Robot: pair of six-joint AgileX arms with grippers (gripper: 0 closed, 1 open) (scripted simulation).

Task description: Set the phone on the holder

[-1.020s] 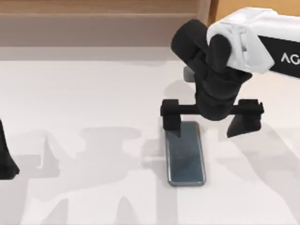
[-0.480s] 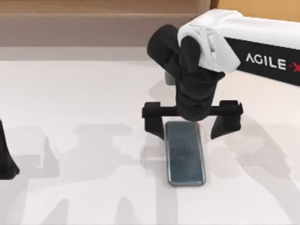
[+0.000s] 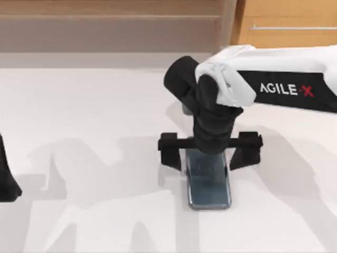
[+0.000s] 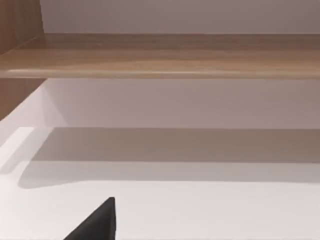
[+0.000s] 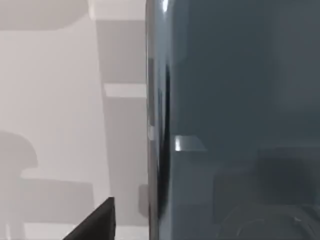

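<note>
Fingers (image 3: 170, 156) of the right gripper (image 3: 209, 154) are spread wide, straddling the far end of the phone (image 3: 209, 182) without touching it. Phone lies flat on the white table (image 3: 95, 121), right of centre, near side. Left gripper (image 3: 6, 182) parked at left edge; finger state cannot be told.

The white table (image 3: 95, 105) carries the phone (image 3: 209, 187), lying flat right of centre.

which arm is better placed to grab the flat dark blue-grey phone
Right: its open gripper hangs directly over the flat glossy dark blue-grey phone, fingers straddling its far end. The left gripper sits parked at the table's left edge.
</note>
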